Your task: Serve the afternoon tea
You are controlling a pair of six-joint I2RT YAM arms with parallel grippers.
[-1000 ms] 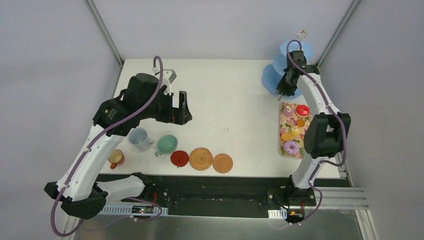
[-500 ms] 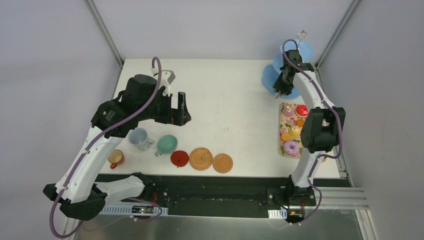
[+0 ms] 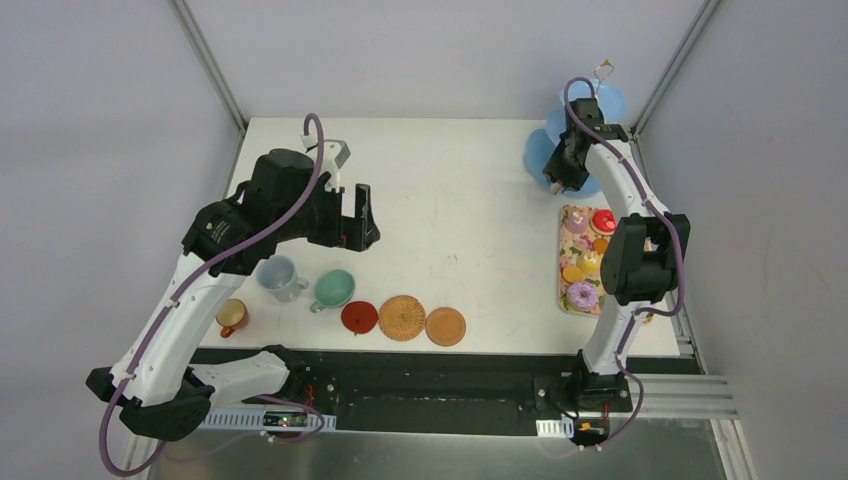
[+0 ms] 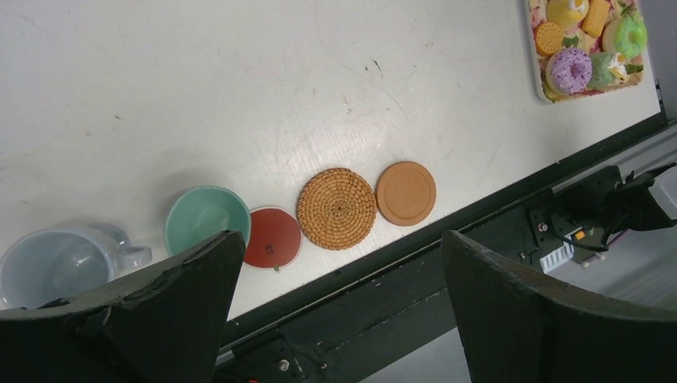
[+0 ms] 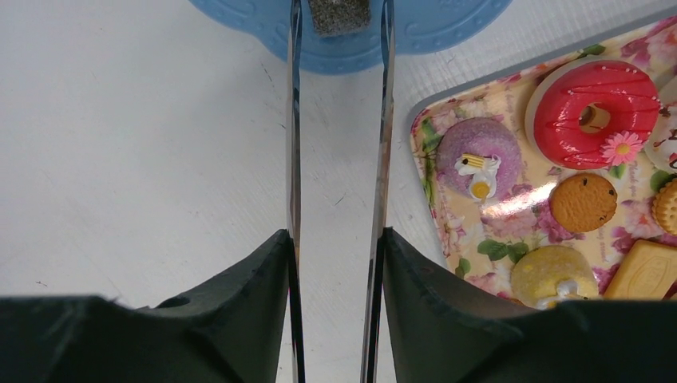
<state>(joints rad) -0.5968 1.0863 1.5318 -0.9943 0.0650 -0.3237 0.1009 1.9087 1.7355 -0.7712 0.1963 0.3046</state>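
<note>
On the left, the left gripper (image 3: 358, 213) hangs spread wide just beyond the mint cup (image 3: 333, 288) and the coasters (image 3: 402, 318), while at far right the right gripper (image 5: 335, 235), pinching the metal tongs (image 5: 294, 120), has eased its squeeze over the blue stand (image 5: 431, 28), probably dropping a dark biscuit (image 5: 339, 14) there.

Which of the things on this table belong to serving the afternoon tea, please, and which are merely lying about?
Tea things: orange cup, grey-blue cup, mint cup, red coaster, woven coaster, terracotta coaster, donuts and biscuits, blue tiered stand, floral tray, metal tongs in the right claw.
Not tea things: none.
</note>
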